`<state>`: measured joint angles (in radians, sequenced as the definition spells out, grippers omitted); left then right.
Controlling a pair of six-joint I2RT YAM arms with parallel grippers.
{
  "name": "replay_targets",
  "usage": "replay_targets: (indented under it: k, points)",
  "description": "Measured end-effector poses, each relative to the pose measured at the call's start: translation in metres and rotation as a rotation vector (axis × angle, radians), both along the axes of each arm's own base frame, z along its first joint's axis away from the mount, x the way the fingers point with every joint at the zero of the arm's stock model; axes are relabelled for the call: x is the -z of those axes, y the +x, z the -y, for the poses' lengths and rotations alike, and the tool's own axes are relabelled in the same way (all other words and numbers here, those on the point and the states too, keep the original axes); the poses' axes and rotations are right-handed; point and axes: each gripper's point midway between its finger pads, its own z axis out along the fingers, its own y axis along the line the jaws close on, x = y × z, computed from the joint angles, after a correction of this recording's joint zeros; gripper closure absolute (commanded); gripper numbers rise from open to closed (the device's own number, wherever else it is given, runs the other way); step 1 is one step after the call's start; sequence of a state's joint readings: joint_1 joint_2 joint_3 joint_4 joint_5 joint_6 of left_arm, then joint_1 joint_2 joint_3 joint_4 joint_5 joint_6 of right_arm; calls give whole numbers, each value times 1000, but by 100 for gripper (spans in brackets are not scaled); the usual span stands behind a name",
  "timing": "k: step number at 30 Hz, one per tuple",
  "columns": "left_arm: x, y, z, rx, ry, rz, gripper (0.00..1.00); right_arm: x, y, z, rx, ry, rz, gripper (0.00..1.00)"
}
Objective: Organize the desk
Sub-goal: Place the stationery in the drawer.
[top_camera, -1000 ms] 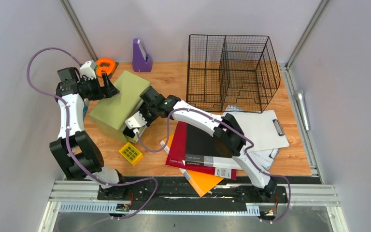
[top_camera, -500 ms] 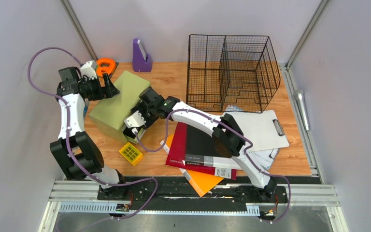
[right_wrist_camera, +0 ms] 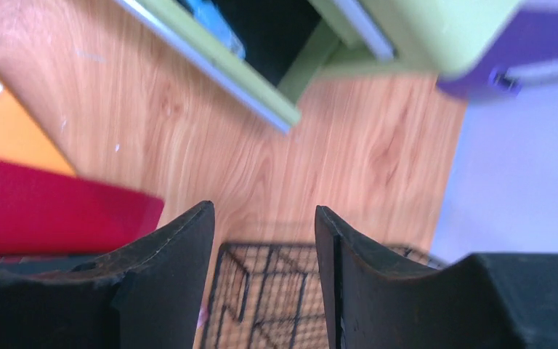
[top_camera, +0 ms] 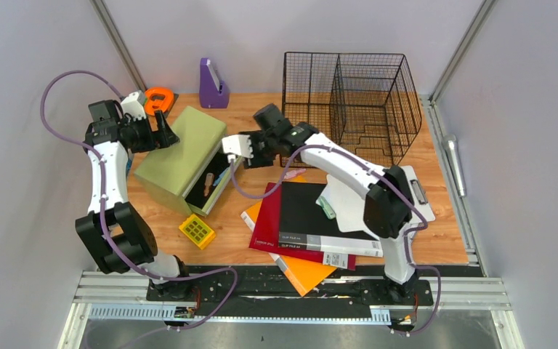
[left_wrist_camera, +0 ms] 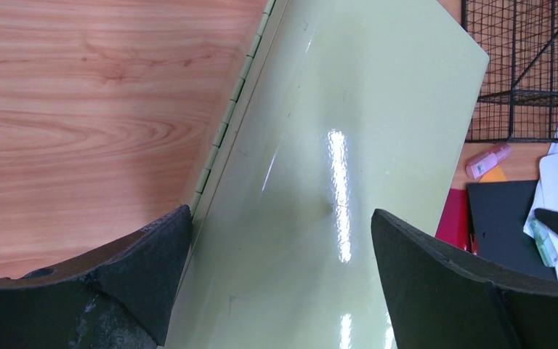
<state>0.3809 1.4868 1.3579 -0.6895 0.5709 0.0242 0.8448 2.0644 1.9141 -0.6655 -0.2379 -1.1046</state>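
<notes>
Left gripper (left_wrist_camera: pixel 282 214) stands spread wide over the far left corner of the green box (top_camera: pixel 178 156). Its fingers (left_wrist_camera: pixel 145 262) straddle part of the glossy lid (left_wrist_camera: pixel 349 131) without clamping it, and it holds nothing. The box sits askew on the left half of the counter (top_camera: pixel 254 109), the light wood top that runs under everything between the grey walls. Behind the box, an orange tape dispenser (top_camera: pixel 158 98) and a purple holder (top_camera: pixel 213 86) stand by the back wall. The box's near right end stands open with small items inside, and a yellow block (top_camera: pixel 196 230) lies just beside that corner. Right of the box, the right gripper (right_wrist_camera: pixel 263 211) hovers above bare wood, part open and empty. Further right of the box lies a red folder (top_camera: pixel 261 218) with a black folder (top_camera: pixel 309 214) on it and an orange folder (top_camera: pixel 301 275) under both, then a white clipboard (top_camera: pixel 405 178). Behind these, well right of the box, stands a black wire basket (top_camera: pixel 345 109).
</notes>
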Motion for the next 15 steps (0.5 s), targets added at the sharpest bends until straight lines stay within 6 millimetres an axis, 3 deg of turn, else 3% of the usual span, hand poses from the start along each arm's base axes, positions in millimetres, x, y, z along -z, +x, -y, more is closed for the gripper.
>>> replay_targets:
  k: [4, 7, 11, 15]
  points:
    - [0, 0, 0, -3, 3, -2, 1, 3, 3, 48, 145, 36, -149, 45]
    - [0, -1, 0, -5, 6, -2, 1, 28, -7, 91, 282, 27, -309, 43]
    - [0, -2, -1, -10, 10, -5, 1, 66, -40, 143, 461, -33, -500, 42]
    - [-1, -3, -2, -15, 13, -5, 1, 91, -76, 175, 584, -89, -621, 42]
